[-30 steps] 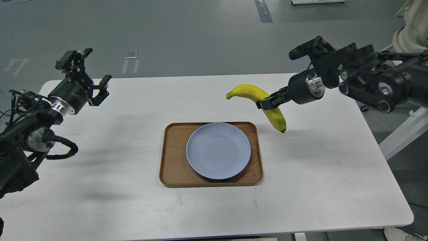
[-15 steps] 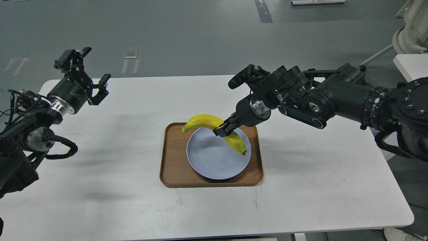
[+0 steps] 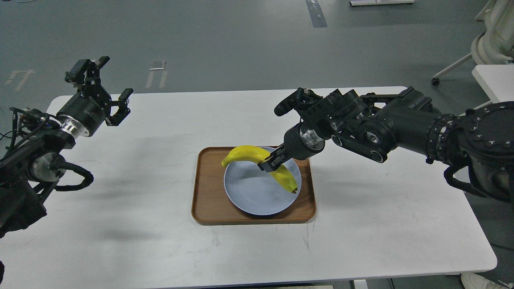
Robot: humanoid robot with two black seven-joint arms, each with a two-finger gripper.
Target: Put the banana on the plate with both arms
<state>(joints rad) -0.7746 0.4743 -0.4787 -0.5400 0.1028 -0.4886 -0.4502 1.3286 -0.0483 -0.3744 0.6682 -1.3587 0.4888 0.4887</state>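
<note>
The yellow banana [image 3: 249, 153] is held over the far part of the pale blue plate [image 3: 253, 194], its dark tip low near the plate's right rim and its stem end over the plate's far left rim. My right gripper [image 3: 270, 163] is shut on the banana's middle, reaching in from the right. My left gripper [image 3: 105, 90] is open and empty, raised over the table's far left corner, far from the plate.
The plate sits in a rectangular brown wooden tray [image 3: 207, 200] at the middle of the white table [image 3: 381, 224]. A white chair base and another white table edge [image 3: 492, 76] stand off the far right.
My right arm carried the banana left and down from beside the tray to over the plate, then lowered it slightly. The left arm has hardly moved.
</note>
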